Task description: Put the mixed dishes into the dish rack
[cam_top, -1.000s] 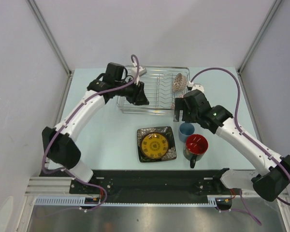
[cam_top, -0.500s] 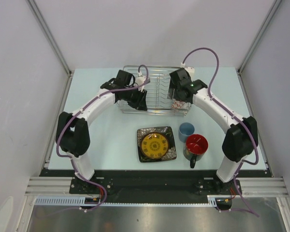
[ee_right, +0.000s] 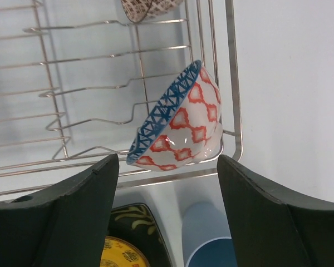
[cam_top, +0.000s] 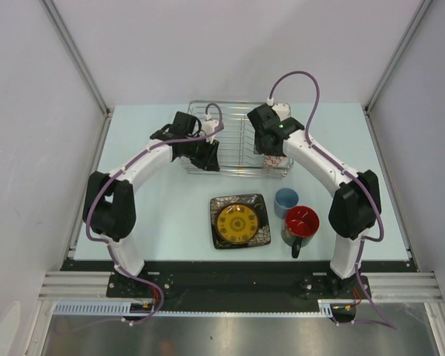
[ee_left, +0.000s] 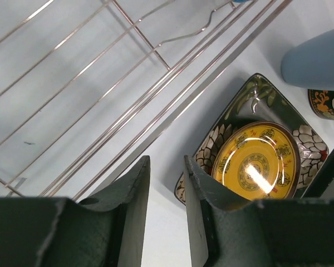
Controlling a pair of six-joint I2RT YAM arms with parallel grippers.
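The dish rack stands at the back middle of the table. In the right wrist view the blue patterned bowl leans on its edge in the rack's front right corner, with the pinkish-beige bowl behind it. My right gripper is open and empty just above the blue bowl. My left gripper hangs over the rack's front left edge, jaws a narrow gap apart with nothing between them. In front of the rack stand the dark square plate, the light-blue cup and the dark mug.
Both arms arch over the rack, the left gripper at its front left and the right gripper over its right end, where it partly hides the bowls from above. Grey walls stand on the left, right and back.
My right arm has swung from in front of the rack, near the cup, up over the rack's right end. My left gripper has come down toward the rack's front left edge.
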